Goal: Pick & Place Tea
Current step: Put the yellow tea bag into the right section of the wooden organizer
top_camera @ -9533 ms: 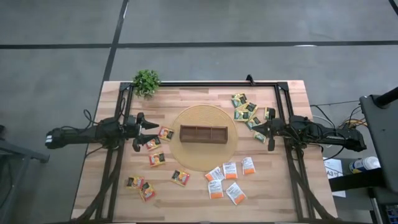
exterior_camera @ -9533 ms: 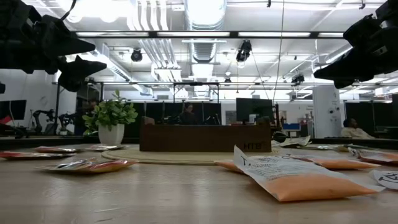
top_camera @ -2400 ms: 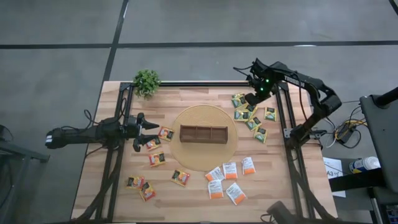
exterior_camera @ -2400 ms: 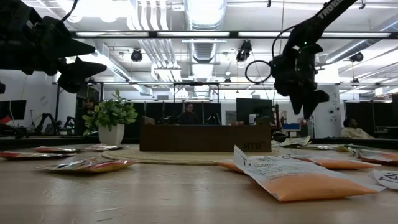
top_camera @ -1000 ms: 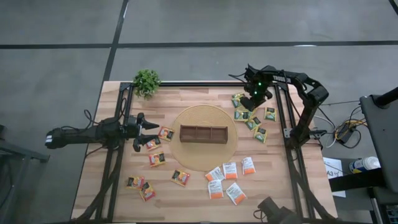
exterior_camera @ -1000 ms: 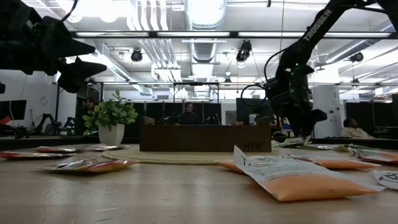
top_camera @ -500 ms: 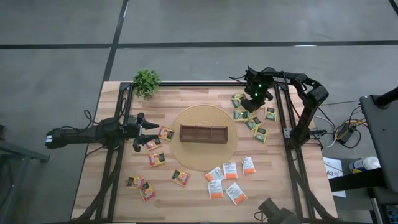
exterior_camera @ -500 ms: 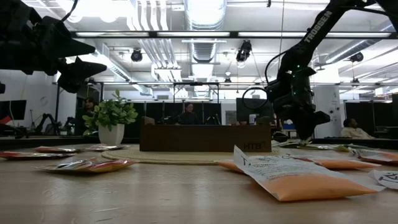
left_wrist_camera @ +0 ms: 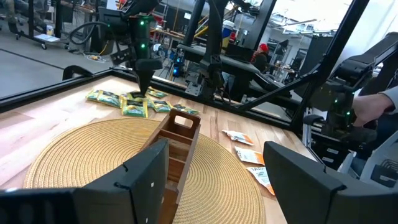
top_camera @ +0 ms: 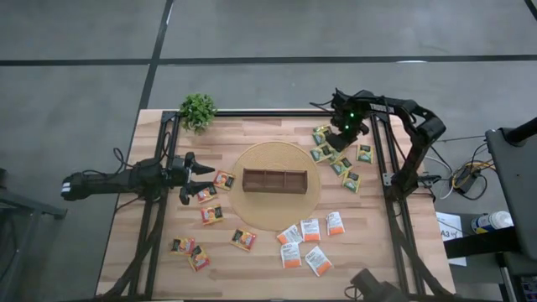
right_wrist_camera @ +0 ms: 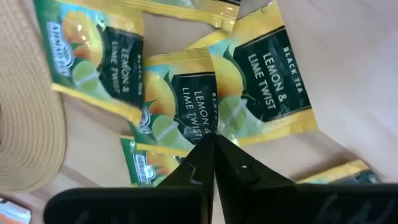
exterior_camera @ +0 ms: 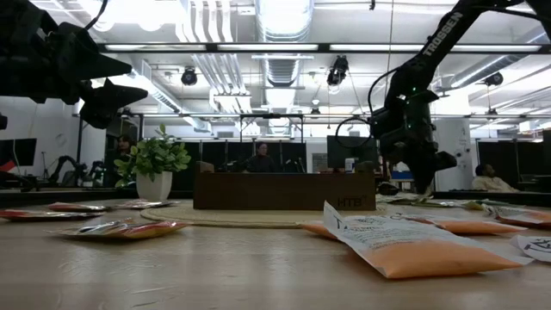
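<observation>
Since the earlier overhead frames, only the right arm has shifted: it has swung in from the table's right edge to the green-yellow lemon and lime tea sachets (top_camera: 329, 149) at the table's far right part, and its right end effector (top_camera: 339, 138) is fully closed, tips pressed together. In the right wrist view the two dark fingers (right_wrist_camera: 239, 167) meet at the lower edge of one lemon and lime sachet (right_wrist_camera: 180, 99), which lies overlapped by a neighbouring one (right_wrist_camera: 261, 87); whether a sachet edge is pinched between the tips cannot be told. The low view shows the same end effector (exterior_camera: 424, 185) pointing down, close to the table surface.

The rest of the tea lies flat on the wooden table (top_camera: 369, 252): white-orange sachets (top_camera: 309, 239) near the front, right of centre, and yellow-red-black sachets (top_camera: 210, 201) scattered on the left side, down to the front left corner.

At the centre a long dark-brown divided wooden box (top_camera: 274, 179) sits on a round woven mat (top_camera: 277, 214). No sachet shows in its compartments. A small potted plant (top_camera: 198, 110) stands at the far left corner.

The left end effector (top_camera: 191, 178) hangs above the table just left of the mat, near the yellow-red-black sachets, its fingers (left_wrist_camera: 143, 180) spread wide and holding nothing.

A person's hand (left_wrist_camera: 373, 107) shows in the room beyond the table.
</observation>
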